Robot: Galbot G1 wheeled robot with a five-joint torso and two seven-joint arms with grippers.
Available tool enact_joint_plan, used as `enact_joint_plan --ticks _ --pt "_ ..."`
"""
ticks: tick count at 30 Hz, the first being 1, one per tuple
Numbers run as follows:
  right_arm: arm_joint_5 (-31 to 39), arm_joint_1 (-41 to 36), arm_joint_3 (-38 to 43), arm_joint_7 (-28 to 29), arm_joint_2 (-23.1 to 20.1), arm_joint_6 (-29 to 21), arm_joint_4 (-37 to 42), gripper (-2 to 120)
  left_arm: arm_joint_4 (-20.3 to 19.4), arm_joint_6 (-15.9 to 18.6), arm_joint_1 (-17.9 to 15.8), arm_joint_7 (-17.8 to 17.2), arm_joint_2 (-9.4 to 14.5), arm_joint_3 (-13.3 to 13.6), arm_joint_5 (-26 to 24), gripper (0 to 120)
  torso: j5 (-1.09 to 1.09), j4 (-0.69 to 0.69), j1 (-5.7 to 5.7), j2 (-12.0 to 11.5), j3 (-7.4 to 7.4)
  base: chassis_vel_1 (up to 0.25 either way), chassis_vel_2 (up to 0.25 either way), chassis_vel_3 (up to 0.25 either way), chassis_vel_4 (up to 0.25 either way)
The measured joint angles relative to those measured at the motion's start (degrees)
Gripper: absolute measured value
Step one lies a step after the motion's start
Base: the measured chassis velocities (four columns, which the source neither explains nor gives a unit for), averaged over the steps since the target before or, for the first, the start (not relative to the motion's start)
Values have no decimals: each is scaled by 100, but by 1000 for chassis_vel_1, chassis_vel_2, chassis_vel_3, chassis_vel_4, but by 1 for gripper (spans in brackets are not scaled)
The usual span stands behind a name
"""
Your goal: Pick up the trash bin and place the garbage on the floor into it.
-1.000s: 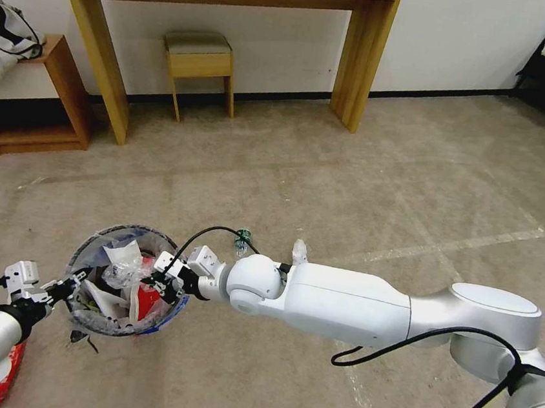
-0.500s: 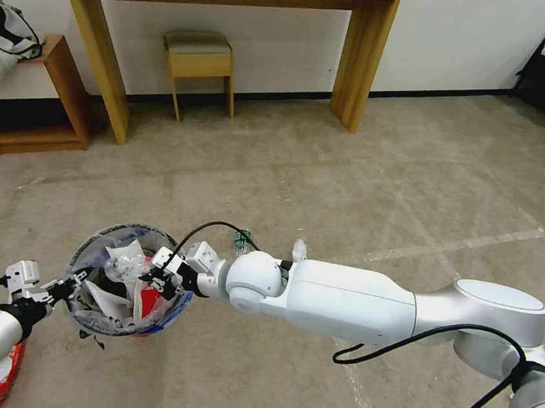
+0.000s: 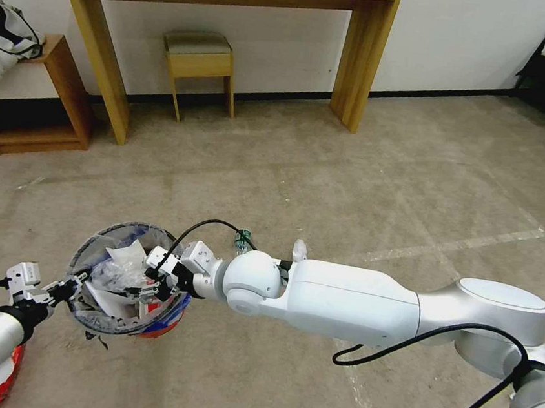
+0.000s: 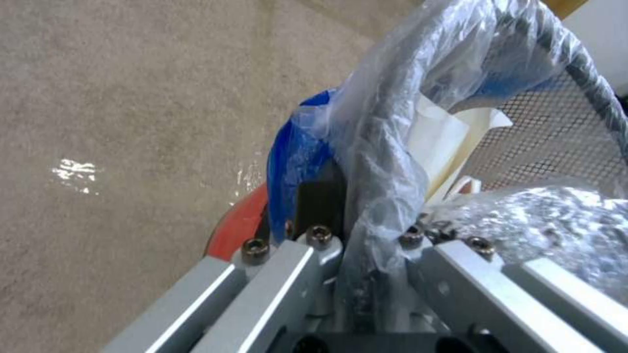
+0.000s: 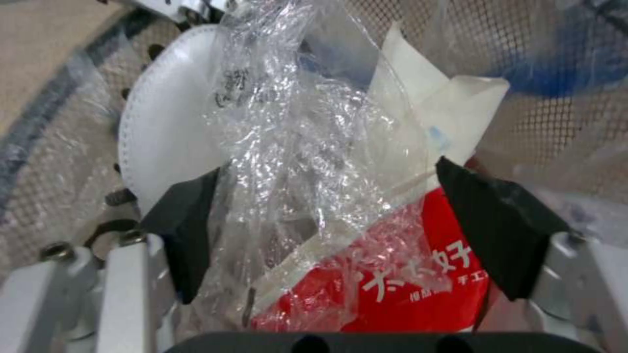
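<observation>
Left end effector [image 3: 72, 287] clamps the bag-lined rim of the round mesh trash bin [image 3: 127, 235] to keep it lifted while right end effector [image 3: 153, 280], spread wide inside, has clear crinkled plastic [image 5: 307, 162] between its pads.

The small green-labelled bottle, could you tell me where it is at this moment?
In the head view the small bottle lies on the carpet just beyond the right arm's wrist, between the trash bin and a clear plastic scrap.

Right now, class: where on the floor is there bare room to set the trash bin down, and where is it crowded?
Bare carpet lies between the desk legs and the right arm, and to the right toward the tape line. Crowded: the trash bin, held at its rim by the left gripper, the open right gripper inside it, and a small bottle by the wrist.
</observation>
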Motion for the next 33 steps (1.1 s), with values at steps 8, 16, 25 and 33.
enact_joint_plan --ticks 8,16,25,33 --pt "56 0 79 68 -78 -55 226 80 19 2 3 0 -6 0 15 1 0 0 0 0 0 0 0 0 0" --pt "94 11 123 147 -168 -133 360 79 44 3 -14 0 -21 23 39 1 0 0 0 0 0 0 0 0 0" --pt "153 -79 214 198 -321 -141 460 78 -14 3 41 -4 -47 3 61 1 0 0 0 0 0 0 0 0 0" --pt "170 -155 241 250 -396 -203 509 79 -45 3 51 -10 -65 4 64 1 0 0 0 0 0 0 0 0 0"
